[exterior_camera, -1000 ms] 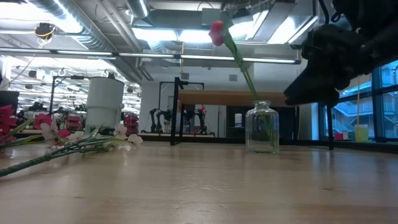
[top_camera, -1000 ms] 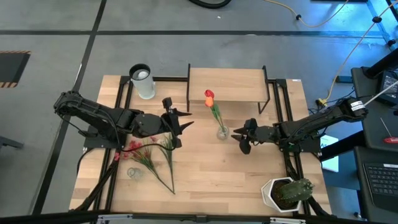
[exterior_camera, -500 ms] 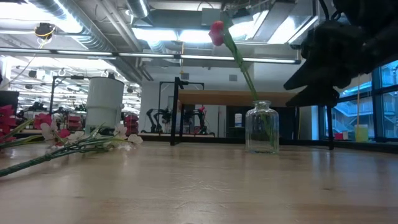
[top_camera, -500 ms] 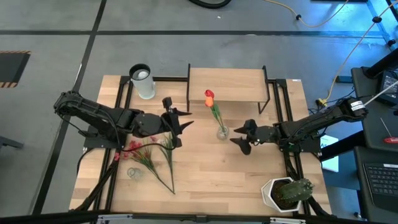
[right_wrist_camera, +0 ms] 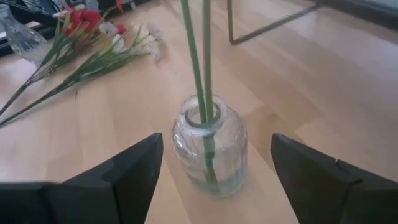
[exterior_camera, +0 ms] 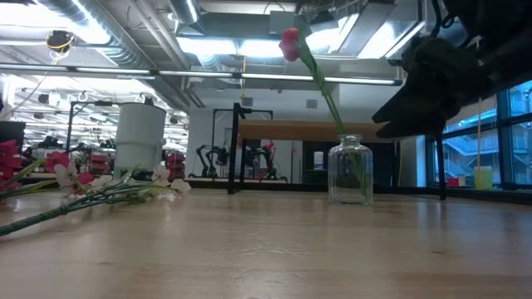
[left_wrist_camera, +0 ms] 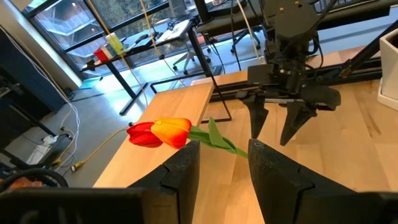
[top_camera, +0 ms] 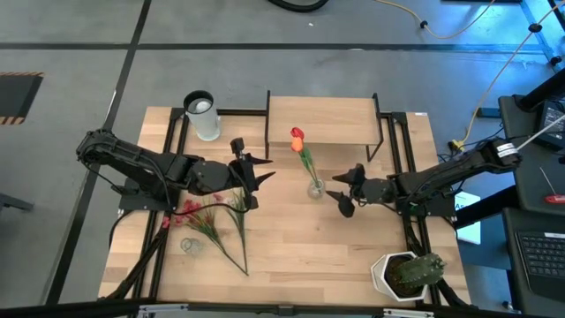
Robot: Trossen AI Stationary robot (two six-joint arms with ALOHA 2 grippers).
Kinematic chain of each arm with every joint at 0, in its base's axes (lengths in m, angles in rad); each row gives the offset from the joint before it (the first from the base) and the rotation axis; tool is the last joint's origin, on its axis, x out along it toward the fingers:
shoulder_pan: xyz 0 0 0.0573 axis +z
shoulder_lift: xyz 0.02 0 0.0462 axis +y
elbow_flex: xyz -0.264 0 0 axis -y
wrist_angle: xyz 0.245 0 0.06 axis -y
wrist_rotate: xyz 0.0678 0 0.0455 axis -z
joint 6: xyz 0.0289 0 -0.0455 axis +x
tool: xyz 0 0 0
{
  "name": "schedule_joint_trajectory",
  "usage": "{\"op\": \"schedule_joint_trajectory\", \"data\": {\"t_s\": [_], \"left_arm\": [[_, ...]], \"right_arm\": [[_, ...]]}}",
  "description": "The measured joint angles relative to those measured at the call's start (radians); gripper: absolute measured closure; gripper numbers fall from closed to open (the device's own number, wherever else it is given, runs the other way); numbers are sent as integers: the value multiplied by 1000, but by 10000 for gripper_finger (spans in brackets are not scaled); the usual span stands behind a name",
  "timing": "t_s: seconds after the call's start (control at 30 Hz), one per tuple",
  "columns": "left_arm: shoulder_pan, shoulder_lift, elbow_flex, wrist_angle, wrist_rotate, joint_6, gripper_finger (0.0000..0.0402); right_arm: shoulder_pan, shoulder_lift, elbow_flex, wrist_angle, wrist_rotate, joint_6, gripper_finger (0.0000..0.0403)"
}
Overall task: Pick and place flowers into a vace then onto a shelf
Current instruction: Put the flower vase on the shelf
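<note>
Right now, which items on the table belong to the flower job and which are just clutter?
Job: tulip in glass vase; loose flowers; small empty vase; shelf; right gripper, open beside the vase.
Clutter: cactus in white pot; white cylinder; idle left gripper.

No legible text, label, brand, number or sign in any view.

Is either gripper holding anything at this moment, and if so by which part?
Nothing is held. The right gripper is open, fingertips just short of the glass vase, not touching. The left gripper is open and empty.
</note>
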Motion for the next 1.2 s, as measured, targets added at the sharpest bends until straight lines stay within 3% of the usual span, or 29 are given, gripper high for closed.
{"op": "schedule_joint_trajectory", "data": {"t_s": [0.37,0.67,0.9,1.2], "left_arm": [[0,0,0,0,0,0,272],[0,0,0,0,0,0,272],[0,0,0,0,0,0,272],[0,0,0,-1,-1,0,272]], "right_arm": [[-7,160,0,221,13,-116,103],[-47,271,70,228,43,-162,103],[-69,353,113,223,-35,-135,104],[-71,364,116,213,-37,-83,159]]}}
